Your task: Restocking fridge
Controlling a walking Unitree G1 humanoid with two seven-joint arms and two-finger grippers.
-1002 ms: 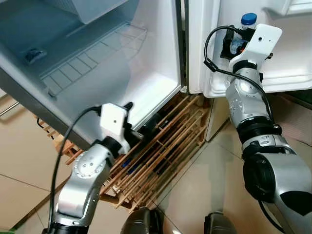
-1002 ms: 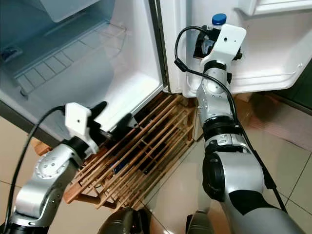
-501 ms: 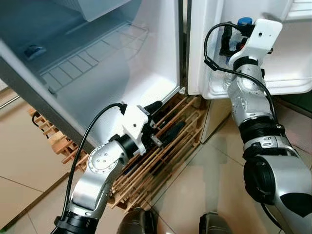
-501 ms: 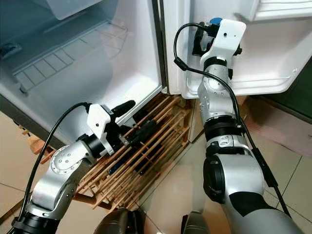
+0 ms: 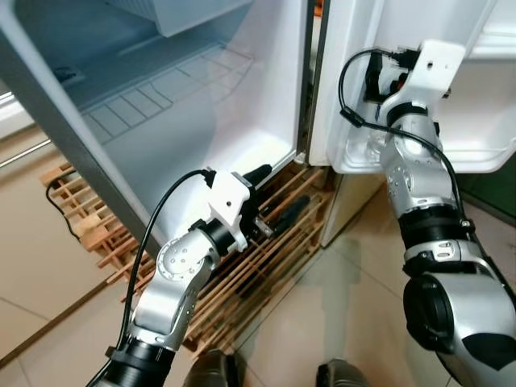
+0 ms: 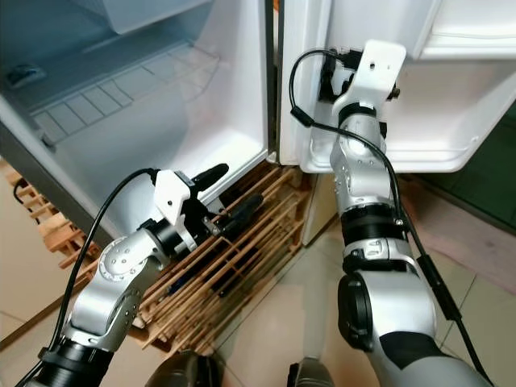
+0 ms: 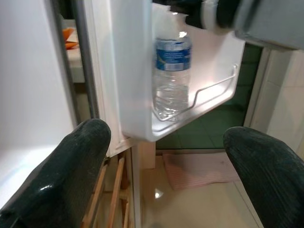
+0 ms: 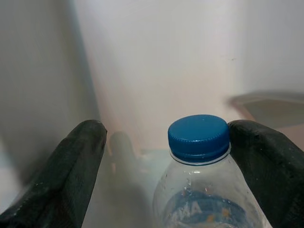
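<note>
The water bottle (image 7: 173,76) stands upright in the fridge door shelf (image 7: 209,102), the right gripper (image 8: 161,156) with jaws open around its blue cap, perhaps touching one finger, while the left gripper (image 5: 272,197) hangs open below.

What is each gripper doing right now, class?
Left gripper: open, holding nothing.
Right gripper: open around the clear plastic water bottle with blue cap in the white fridge door shelf.

Our head eyes look down at the fridge (image 5: 201,105) | both our wrist cameras face the bottle (image 7: 173,76), the right one close.
</note>
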